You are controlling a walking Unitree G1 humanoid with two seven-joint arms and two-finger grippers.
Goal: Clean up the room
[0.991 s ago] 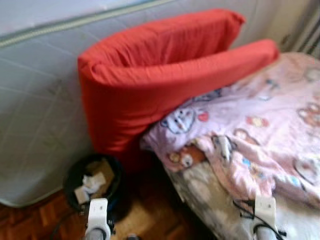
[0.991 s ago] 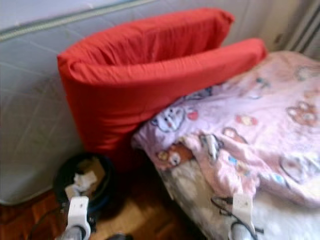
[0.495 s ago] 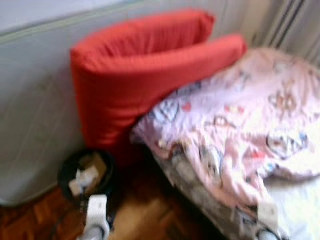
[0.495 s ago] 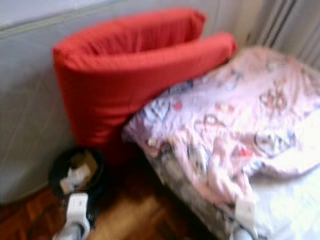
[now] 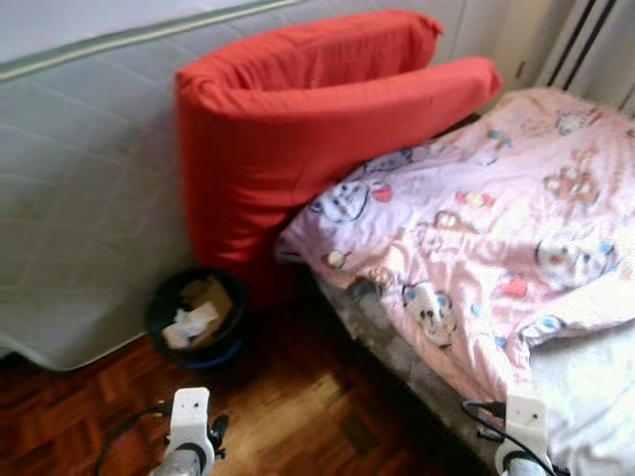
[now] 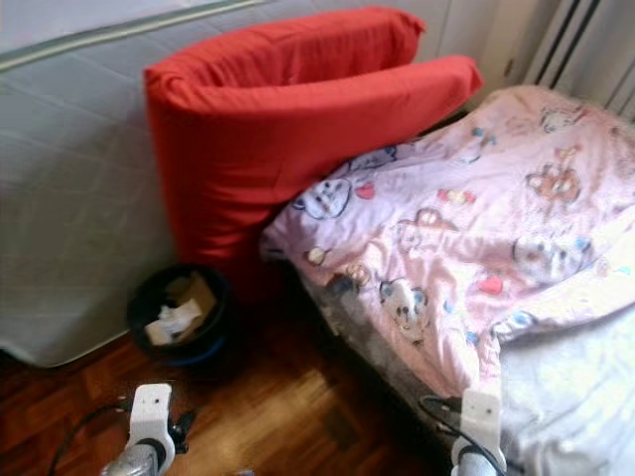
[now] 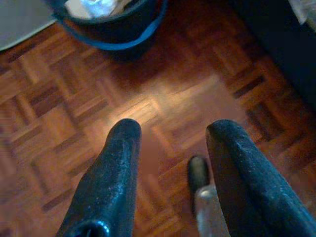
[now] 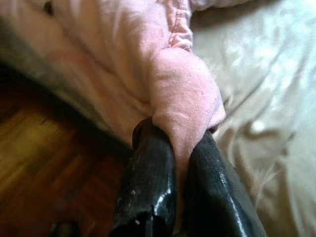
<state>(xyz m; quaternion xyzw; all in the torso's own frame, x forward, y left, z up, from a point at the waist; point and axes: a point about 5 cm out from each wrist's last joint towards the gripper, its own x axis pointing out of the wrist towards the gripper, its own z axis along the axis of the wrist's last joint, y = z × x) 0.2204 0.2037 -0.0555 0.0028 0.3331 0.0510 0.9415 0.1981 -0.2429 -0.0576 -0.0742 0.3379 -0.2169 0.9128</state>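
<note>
A pink cartoon-print blanket (image 5: 476, 218) lies rumpled over the bed, its near corner hanging by the bed's edge. My right gripper (image 8: 177, 136) is shut on a fold of that pink blanket (image 8: 182, 94), just above the pale bedsheet (image 8: 256, 74). My left gripper (image 7: 174, 129) hangs open over the parquet floor (image 7: 59, 113) with nothing between its fingers. A black bin (image 5: 195, 315) with paper scraps in it stands on the floor beyond the left arm (image 5: 189, 431).
A big red folded cushion (image 5: 298, 119) leans between the bed and a grey mattress (image 5: 79, 198) standing against the wall. Bare white sheet (image 5: 595, 387) shows at the bed's near right. Open parquet lies between bin and bed. A radiator or curtain stands at the far right.
The camera has swung and steadied, so the picture is sharper and more floor shows in front of the bin. My right arm stays at the blanket's near corner.
</note>
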